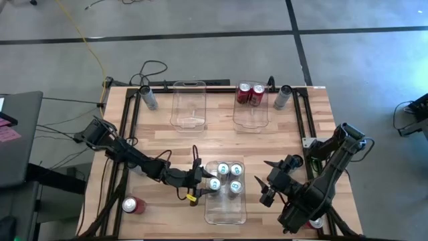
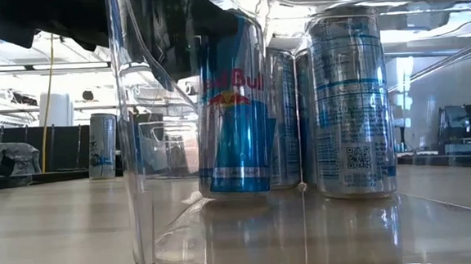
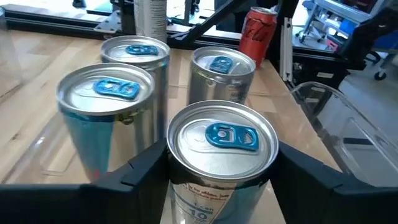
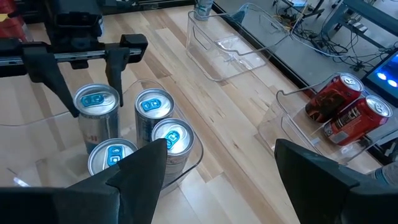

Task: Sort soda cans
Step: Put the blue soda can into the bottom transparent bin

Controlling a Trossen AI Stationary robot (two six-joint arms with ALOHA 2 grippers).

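Observation:
A clear bin (image 1: 225,207) near the table's front edge holds several silver-blue soda cans with blue tabs. My left gripper (image 1: 207,182) reaches in level from the bin's left side and is shut on the nearest-left can (image 3: 221,140), also seen as the can (image 4: 96,102) in the right wrist view. The other cans (image 3: 106,93) stand upright on the bin's floor beside it. My right gripper (image 1: 263,189) hangs open above the table, just right of this bin, with nothing between its fingers. My left gripper pinches the can's upper wall (image 3: 180,183), just under the rim, between its two fingers (image 3: 140,168) on opposite sides. The fingers come level from the table's left side. The can is upright and its bottom (image 2: 238,193) looks to stand on the bin's floor.
An empty clear bin (image 1: 188,104) and a bin (image 1: 253,117) holding two red cans (image 1: 250,94) stand at the far side. Grey cans stand at the far left (image 1: 148,98) and far right (image 1: 282,98). A red can (image 1: 133,205) stands at the near left.

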